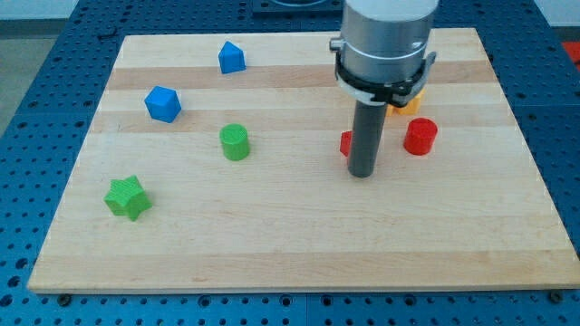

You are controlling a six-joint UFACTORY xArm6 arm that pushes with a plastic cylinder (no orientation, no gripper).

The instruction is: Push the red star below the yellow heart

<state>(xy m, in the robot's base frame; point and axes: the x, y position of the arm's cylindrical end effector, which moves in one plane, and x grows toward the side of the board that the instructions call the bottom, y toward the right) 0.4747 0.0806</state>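
On the wooden board (pixel 299 244), my arm's grey housing (pixel 385 41) hangs over the upper right, and from it the dark rod drops to my tip (pixel 362 174), planted on the wood near centre; there is no jaw on this tool to be apart or together, only the bare rod end, which looks to be touching the small red piece behind it. That red block (pixel 345 143), which I judge to be the red star though the rod hides most of it, pokes out at about eleven o'clock from my tip. The red cylinder (pixel 420 136) stands just beside, at about two o'clock from my tip. A yellow-orange block (pixel 405 102), presumably the yellow heart, is mostly covered by the housing, at one o'clock. Well apart toward nine and ten o'clock sit the green cylinder (pixel 235 142), the green star (pixel 126 197), a blue block (pixel 163 103) and a second blue block (pixel 231 58). The risks, as I read them: with the star hidden behind the rod, an off-centre push could spin it away, and any sweep toward three o'clock could knock the cylinder or shove the heart, moving the very target.
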